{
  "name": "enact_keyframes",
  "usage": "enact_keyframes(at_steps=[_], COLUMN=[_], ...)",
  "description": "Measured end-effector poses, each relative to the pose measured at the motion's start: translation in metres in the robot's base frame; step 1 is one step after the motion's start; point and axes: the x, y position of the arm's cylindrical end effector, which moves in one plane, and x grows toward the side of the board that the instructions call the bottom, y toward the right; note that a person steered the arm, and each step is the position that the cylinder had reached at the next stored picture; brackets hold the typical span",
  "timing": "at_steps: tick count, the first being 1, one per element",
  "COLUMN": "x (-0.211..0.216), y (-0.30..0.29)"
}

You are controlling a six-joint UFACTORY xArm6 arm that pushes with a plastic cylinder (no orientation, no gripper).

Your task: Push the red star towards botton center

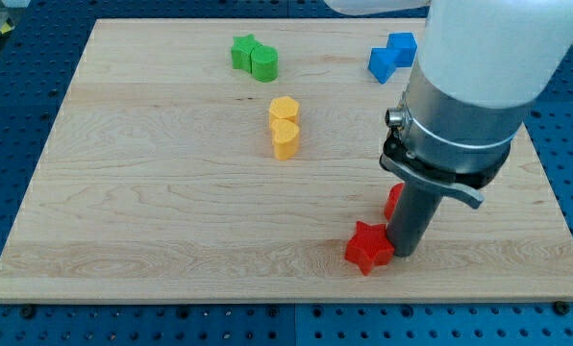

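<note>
okay, red star (pixel 367 247) sits low on the bench (pixel 152 240), a bit toward the view's right of bottom center. my tip (pixel 402 253) is touching or just beside the star on its right side. a second red block (pixel 393 200) is half hidden behind the rod, above the star, shape unclear. no claw on this rig, so no clench state to give. yellow blocks (pixel 285 126), green blocks (pixel 254 58) and blue blocks (pixel 392 55) sit well above the star. judging progress: star is already low, what's left is a push toward the view's left.
</note>
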Motion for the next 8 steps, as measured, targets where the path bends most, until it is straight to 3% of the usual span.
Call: enact_keyframes(at_steps=[3, 6, 7, 8], x=[0.021, 0.021, 0.021, 0.021], y=[-0.007, -0.081, -0.078, -0.031])
